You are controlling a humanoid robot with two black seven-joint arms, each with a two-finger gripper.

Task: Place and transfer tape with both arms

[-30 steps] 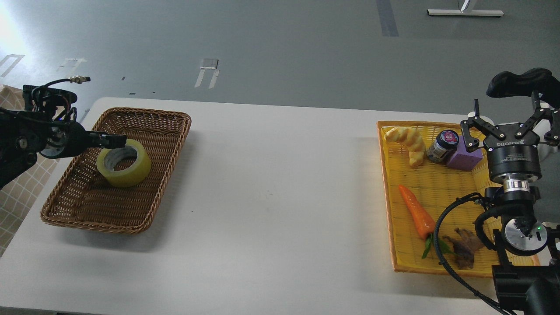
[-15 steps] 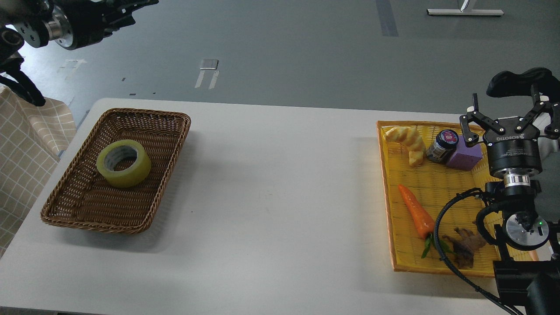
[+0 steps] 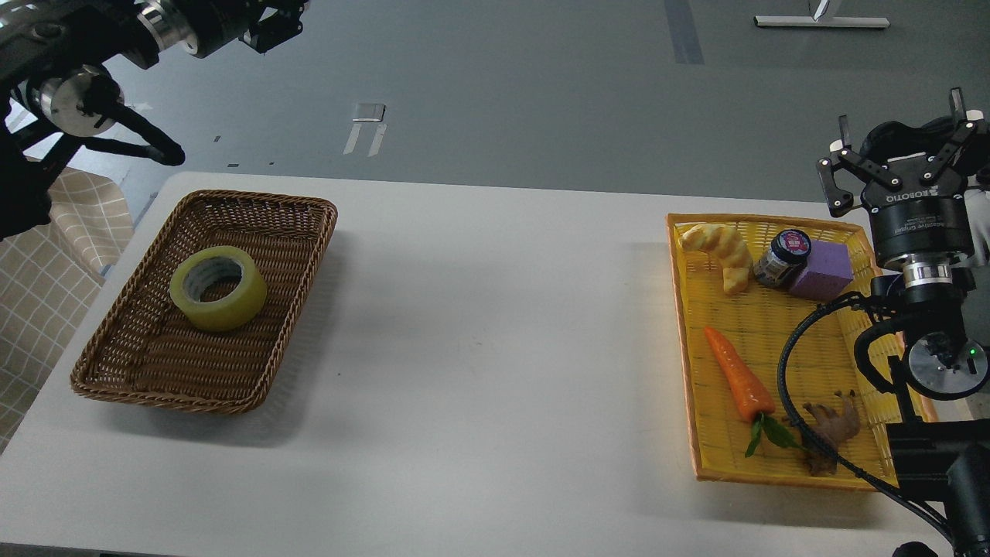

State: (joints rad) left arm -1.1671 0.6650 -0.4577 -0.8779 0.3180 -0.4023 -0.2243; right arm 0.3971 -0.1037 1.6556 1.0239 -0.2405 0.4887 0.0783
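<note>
Wicker basket (image 3: 232, 371) holds one tape (image 3: 219, 288); no gripper touches it. Left gripper (image 3: 278, 19) high above basket, opening unclear. Right gripper (image 3: 901, 155) spread wide, empty.

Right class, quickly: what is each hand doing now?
Left hand: cannot tell if open; it holds nothing visible.
Right hand: open, empty.

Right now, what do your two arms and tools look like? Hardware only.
Both arms are black with silver metal joint rings. The right tool has linked black fingers with pale screws and tips, on a cylinder marked ROBOTIQ; a black cable loops below it, beside a green LED. The left tool is black too, with looping cables nearby.
</note>
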